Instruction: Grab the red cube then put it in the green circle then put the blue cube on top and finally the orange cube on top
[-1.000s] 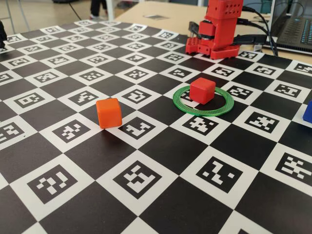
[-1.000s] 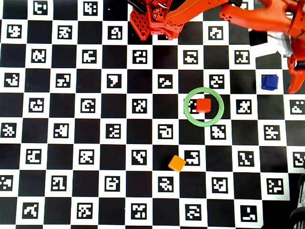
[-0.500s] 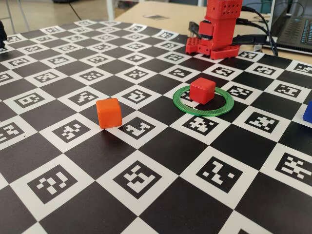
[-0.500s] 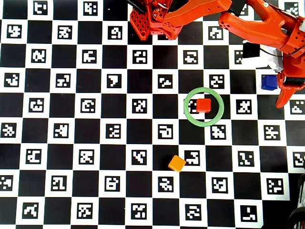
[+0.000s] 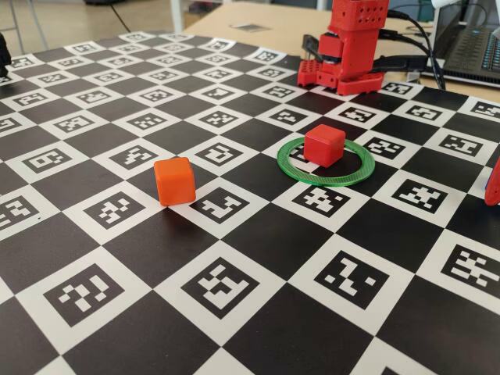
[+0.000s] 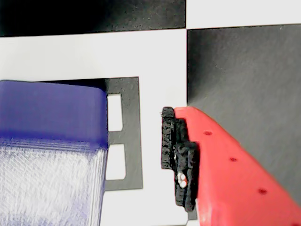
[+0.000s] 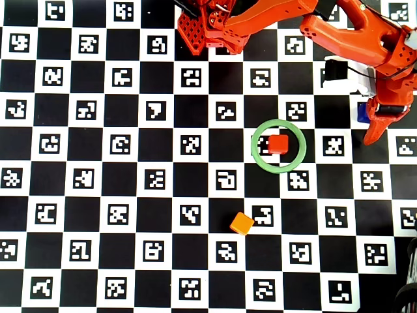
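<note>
My hand (image 7: pixel 373 127) hangs low over the blue cube (image 6: pixel 49 150), at the right edge of the tabletop (image 7: pixel 195 195) in the overhead view. The wrist view shows one padded finger (image 6: pixel 178 157) beside the cube with a bare strip of board between them; the other finger is out of sight, so I cannot tell how wide I stand, only that nothing is clamped yet.

To do this well, I judge I should settle until the pads sit level with the cube's middle, bracket it squarely on both flat faces, then close evenly so it does not twist or skid.

By count: one red cube (image 7: pixel 279 143), resting inside the one green circle (image 7: pixel 279 165), a little off centre; one blue cube, well apart to its right; one orange cube (image 7: pixel 242 223), alone nearer the front
</note>
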### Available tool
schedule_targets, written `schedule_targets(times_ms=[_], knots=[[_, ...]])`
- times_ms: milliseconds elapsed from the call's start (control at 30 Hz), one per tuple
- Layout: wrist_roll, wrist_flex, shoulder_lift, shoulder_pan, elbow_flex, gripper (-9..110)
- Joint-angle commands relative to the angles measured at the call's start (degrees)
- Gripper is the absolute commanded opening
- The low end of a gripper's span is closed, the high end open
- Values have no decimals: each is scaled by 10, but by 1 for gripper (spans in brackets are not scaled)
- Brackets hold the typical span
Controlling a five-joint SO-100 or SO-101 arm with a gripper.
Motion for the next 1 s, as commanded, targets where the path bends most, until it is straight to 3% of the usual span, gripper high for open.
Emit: schedule_targets(times_ms=[0, 967], knots=[[9, -7, 67, 4, -5, 47], [25, -83, 126, 13, 69, 45]])
